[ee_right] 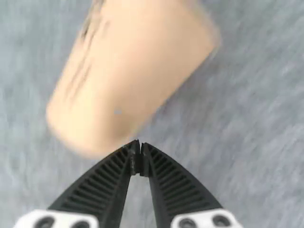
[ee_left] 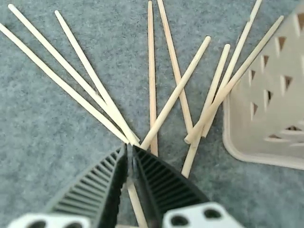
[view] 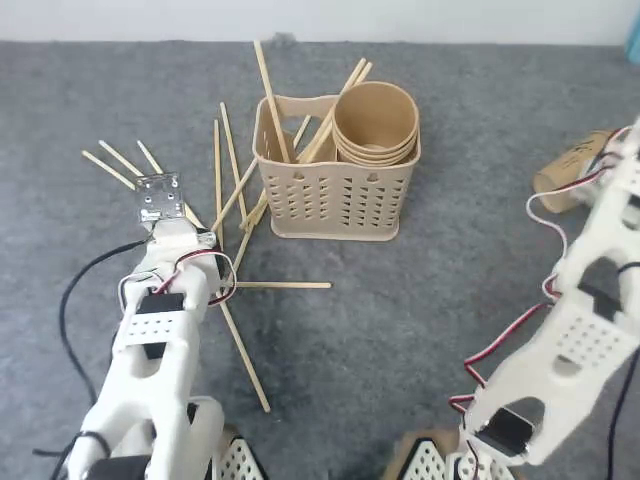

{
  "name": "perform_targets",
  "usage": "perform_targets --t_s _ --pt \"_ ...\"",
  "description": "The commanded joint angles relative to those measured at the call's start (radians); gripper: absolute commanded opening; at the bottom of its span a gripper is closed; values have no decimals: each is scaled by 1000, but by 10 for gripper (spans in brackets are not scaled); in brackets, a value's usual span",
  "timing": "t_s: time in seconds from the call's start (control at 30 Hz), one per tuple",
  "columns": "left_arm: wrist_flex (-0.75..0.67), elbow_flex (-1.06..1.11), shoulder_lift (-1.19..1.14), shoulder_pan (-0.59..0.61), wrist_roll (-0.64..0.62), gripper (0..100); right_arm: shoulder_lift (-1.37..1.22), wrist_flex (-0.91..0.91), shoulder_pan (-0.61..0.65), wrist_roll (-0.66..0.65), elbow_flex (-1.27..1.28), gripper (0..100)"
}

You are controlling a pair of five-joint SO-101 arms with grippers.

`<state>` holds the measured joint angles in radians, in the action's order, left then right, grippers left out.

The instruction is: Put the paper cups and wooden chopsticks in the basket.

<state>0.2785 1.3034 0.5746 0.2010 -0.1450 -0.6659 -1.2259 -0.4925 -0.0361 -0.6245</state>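
A beige slotted basket (view: 330, 195) stands mid-table and holds a stack of paper cups (view: 376, 120) and several wooden chopsticks (view: 272, 90). More chopsticks (view: 232, 165) lie scattered on the carpet to its left. My left gripper (ee_left: 129, 148) is shut, low over the point where several loose chopsticks (ee_left: 152, 71) fan out, and one stick runs under its fingers. The basket's corner (ee_left: 270, 104) is close beside it. One paper cup (view: 572, 168) lies on its side at the far right. My right gripper (ee_right: 137, 153) is shut, its tips just short of that cup (ee_right: 128, 80).
Grey carpet covers the table. One chopstick (view: 283, 285) lies flat in front of the basket, and another (view: 243, 355) slants toward the front edge beside the left arm (view: 160, 330). The right arm (view: 590, 300) stands along the right side.
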Motion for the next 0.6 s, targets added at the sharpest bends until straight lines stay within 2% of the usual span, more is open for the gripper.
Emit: perform_targets --t_s 0.0,0.23,0.33,0.57 --pt "2 -42 12 3 8 13 -84 -2 -54 51 -334 13" --pt "-2 -45 12 -3 8 13 -361 13 -88 87 -781 13" --pt "-2 -56 6 -3 6 13 -481 74 -87 110 -927 13" --pt "-2 -58 5 -3 6 13 -654 255 -85 149 -1013 13"
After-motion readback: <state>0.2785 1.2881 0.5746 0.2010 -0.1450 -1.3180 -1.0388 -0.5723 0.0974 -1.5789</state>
